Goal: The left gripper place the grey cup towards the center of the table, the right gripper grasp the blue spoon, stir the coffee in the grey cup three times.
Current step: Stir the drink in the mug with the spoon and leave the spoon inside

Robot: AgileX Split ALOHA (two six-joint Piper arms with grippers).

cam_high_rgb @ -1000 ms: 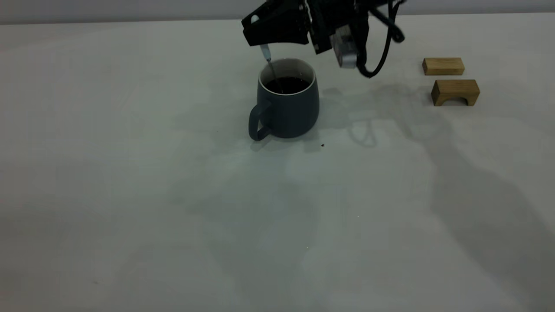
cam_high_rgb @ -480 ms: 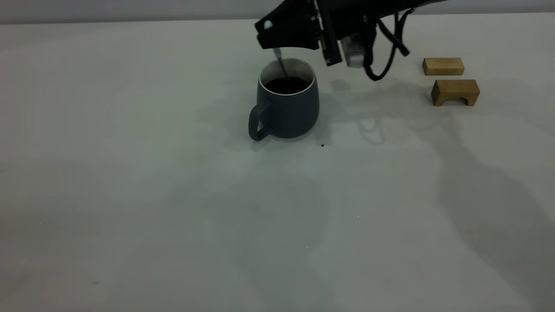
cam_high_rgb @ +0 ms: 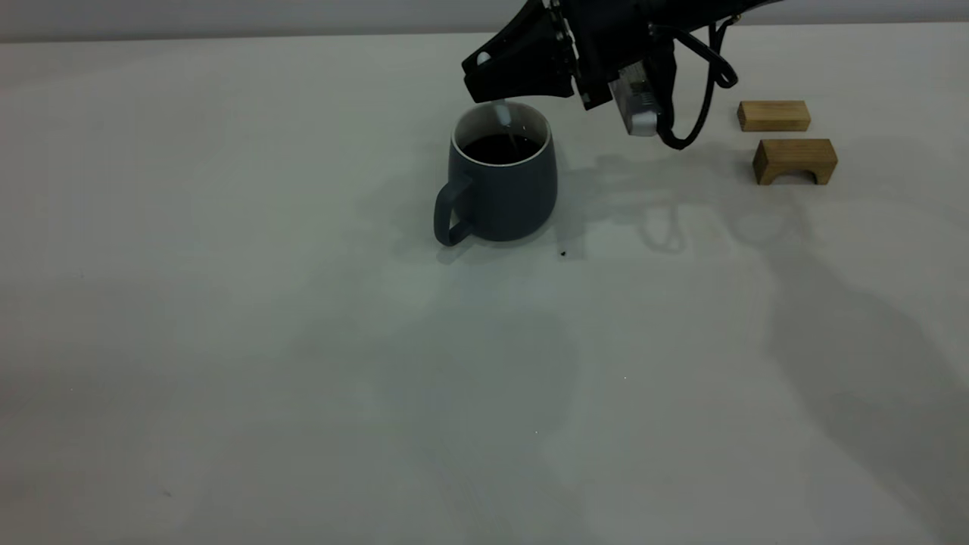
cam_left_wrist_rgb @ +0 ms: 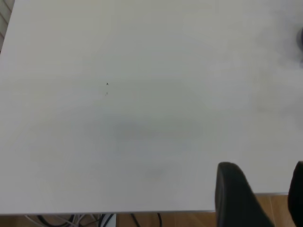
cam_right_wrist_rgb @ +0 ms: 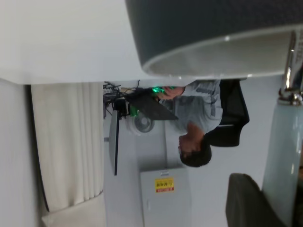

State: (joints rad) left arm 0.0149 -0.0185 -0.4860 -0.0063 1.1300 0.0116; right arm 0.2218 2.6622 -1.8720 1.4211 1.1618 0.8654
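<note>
Your table [cam_high_rgb: 227,341]: pale grey, matte; a tiny dark speck [cam_high_rgb: 563,253] lies just near-right of the cup's base.

Your grey cup [cam_high_rgb: 498,182]: upright at the far centre of the table, loop handle turned to the near left, white interior showing above the coffee [cam_high_rgb: 500,148]; the liquid is dark, its surface below the pale rim; in the right wrist view the cup [cam_right_wrist_rgb: 208,35] spans the top of the frame close to the lens.

Your blue spoon [cam_high_rgb: 503,115]: pale handle pinched in the right gripper, thin metal neck slanting down into the cup toward the coffee; whether the bowl is submerged you cannot tell; in the right wrist view the handle [cam_right_wrist_rgb: 284,156] and neck run alongside one black finger [cam_right_wrist_rgb: 248,201].

Your right gripper [cam_high_rgb: 492,76]: directly above the far rim of the cup, fingers clamped on the spoon handle; grey-white module and black cables trail to its right.

Your left gripper [cam_left_wrist_rgb: 258,196]: two black fingers spread apart with nothing between them, over the table's edge, well apart from the cup; outside the exterior view.

Two tan wooden blocks [cam_high_rgb: 793,159]: far right of the table, one behind the other, well apart from the cup.

A person [cam_right_wrist_rgb: 203,120]: seated beyond the table, seen in the right wrist view.
</note>
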